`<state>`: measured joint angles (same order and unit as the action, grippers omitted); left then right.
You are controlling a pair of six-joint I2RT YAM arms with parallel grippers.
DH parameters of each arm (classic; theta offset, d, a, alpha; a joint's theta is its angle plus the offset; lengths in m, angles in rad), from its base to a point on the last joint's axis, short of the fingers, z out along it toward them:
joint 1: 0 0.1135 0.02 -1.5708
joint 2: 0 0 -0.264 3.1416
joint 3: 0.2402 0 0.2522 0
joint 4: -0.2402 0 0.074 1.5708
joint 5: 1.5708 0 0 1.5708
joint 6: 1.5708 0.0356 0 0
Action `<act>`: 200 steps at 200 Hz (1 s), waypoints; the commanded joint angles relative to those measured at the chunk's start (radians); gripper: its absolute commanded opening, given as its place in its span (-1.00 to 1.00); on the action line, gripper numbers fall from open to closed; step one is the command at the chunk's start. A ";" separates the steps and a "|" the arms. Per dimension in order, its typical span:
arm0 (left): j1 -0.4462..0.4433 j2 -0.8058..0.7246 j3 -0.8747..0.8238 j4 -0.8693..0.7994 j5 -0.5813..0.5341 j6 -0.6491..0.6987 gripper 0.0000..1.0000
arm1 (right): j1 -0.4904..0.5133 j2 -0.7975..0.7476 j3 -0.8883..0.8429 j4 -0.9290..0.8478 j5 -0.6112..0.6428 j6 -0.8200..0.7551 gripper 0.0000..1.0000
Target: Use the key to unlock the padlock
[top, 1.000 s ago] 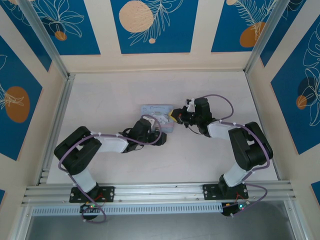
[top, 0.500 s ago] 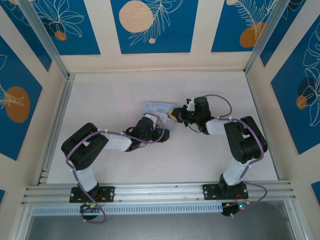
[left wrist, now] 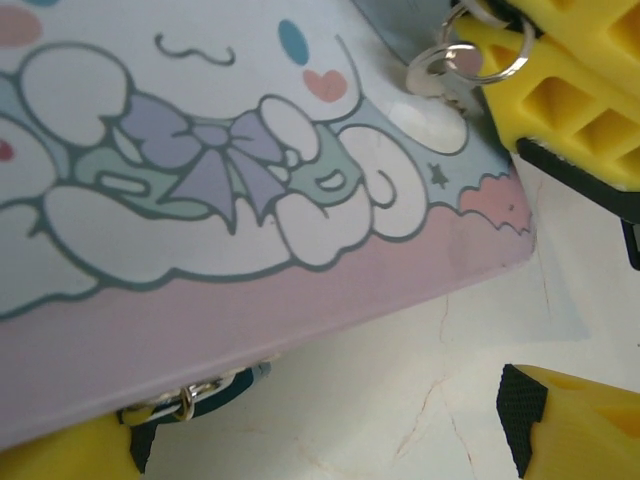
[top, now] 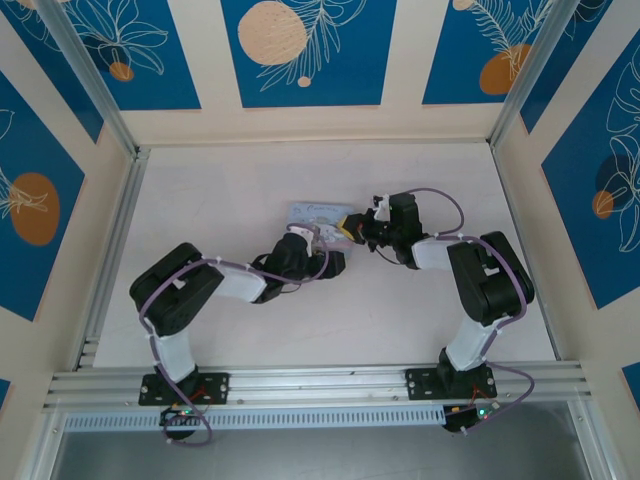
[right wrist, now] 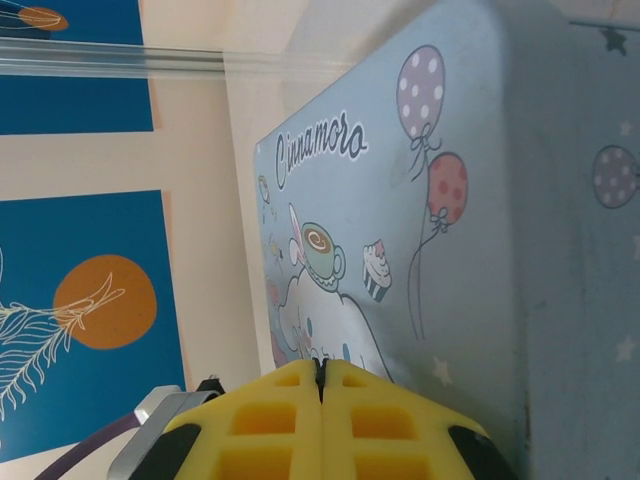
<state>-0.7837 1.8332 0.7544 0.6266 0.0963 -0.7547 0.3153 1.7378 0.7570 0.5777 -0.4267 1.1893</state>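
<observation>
Entry: padlock-opening task, approach stage, with the key not yet at the lock. Padlock (left wrist: 222,386): a tiny teal-blue body with a metal loop, hanging at the front edge of the tin (left wrist: 250,200) just under the lid rim; the keyhole was too small to make out. Key (left wrist: 436,72): small and silvery, on a split key ring (left wrist: 497,60), lying over the far corner of the tin lid, well apart from the padlock with the whole printed lid between them. Left claw (left wrist: 320,430): wide open and holding nothing, its yellow fingers (left wrist: 575,425) spread along the tin's front side above the pale counter (left wrist: 420,340), one finger just beside the padlock. Right claw (right wrist: 320,385): fingers pressed together along a thin seam, judged to be pinching the key at its tip, though the blade itself was hidden. In the top view both arms met at the tin in the middle of the counter. Step in hand, as judged: lining up lock and key before insertion. Next move called for: the left claw to close on the padlock body and steady it with the keyhole facing out, then the right claw to carry the key over the lid to the front edge and align the blade squarely. Both parts were tiny, so a small angular error would likely miss the slot.
</observation>
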 commanded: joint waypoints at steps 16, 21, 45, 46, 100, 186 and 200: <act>-0.006 0.051 -0.006 0.113 0.024 -0.096 0.70 | -0.006 0.015 -0.022 0.021 -0.021 0.007 -1.00; -0.008 0.052 -0.009 0.120 0.023 -0.102 0.69 | -0.007 0.016 -0.024 0.023 -0.021 0.007 -1.00; -0.010 0.052 -0.029 0.163 0.015 -0.136 0.61 | -0.008 0.018 -0.027 0.025 -0.024 0.005 -1.00; -0.010 0.051 -0.031 0.165 0.015 -0.138 0.61 | -0.008 0.018 -0.028 0.025 -0.024 0.005 -1.00; -0.023 -0.003 -0.064 0.207 -0.018 -0.193 0.47 | -0.014 0.024 -0.031 0.032 -0.032 0.007 -1.00; -0.056 0.013 -0.078 0.244 -0.138 -0.281 0.33 | -0.020 0.038 -0.036 0.040 -0.043 0.007 -1.00; -0.066 -0.003 -0.071 0.220 -0.150 -0.275 0.32 | -0.021 0.037 -0.036 0.042 -0.045 0.007 -1.00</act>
<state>-0.8227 1.8595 0.6865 0.8154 0.0036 -0.9981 0.3016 1.7565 0.7383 0.6250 -0.4583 1.1965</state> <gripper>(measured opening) 0.662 0.034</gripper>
